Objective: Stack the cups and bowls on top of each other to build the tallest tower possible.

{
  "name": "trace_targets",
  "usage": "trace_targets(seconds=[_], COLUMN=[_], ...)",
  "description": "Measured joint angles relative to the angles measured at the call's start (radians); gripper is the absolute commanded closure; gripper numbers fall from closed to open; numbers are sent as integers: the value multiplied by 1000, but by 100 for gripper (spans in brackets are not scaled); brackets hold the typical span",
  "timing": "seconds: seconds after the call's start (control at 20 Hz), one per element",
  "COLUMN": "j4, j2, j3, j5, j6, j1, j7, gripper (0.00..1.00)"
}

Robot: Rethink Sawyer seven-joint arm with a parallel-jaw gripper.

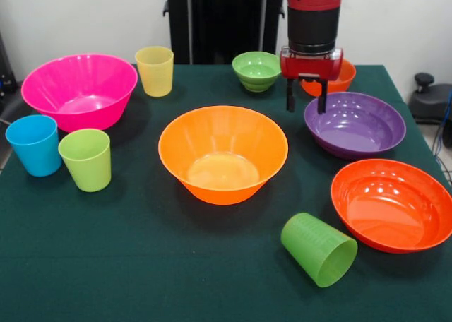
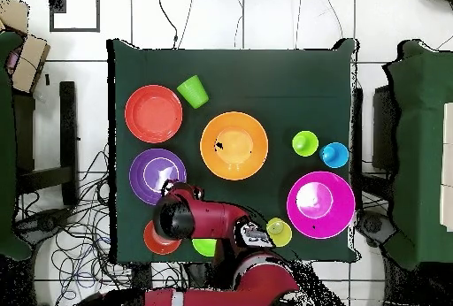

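Note:
My gripper (image 1: 305, 104) is open and empty, hanging over the far left rim of the purple bowl (image 1: 355, 123). The small orange bowl (image 1: 345, 75) is partly hidden behind it. The small green bowl (image 1: 257, 70) and the yellow cup (image 1: 155, 70) stand at the back. The large orange bowl (image 1: 223, 152) is in the middle and the pink bowl (image 1: 79, 89) at the left. The blue cup (image 1: 34, 144) and lime green cup (image 1: 86, 159) stand upright. The darker green cup (image 1: 319, 249) lies on its side next to the shallow red-orange bowl (image 1: 393, 204). Nothing is stacked.
The green table cloth (image 1: 141, 265) covers the table. In the overhead view my arm (image 2: 172, 218) covers part of the small orange bowl (image 2: 155, 242) and the edge of the purple bowl (image 2: 156, 175). Cables lie on the floor beside the table.

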Motion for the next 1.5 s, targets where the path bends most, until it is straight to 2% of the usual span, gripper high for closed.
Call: trace_targets(seconds=[0.15,0.2,1.15,1.2,1.5], j4=[0,0,0,0,0], j2=[0,0,0,0,0], j3=[0,0,0,0,0], j5=[3,3,6,6,6], j6=[0,0,0,0,0], j1=[12,17,29,29,29], j7=[1,1,3,4,4], gripper=[0,100,100,0,0])
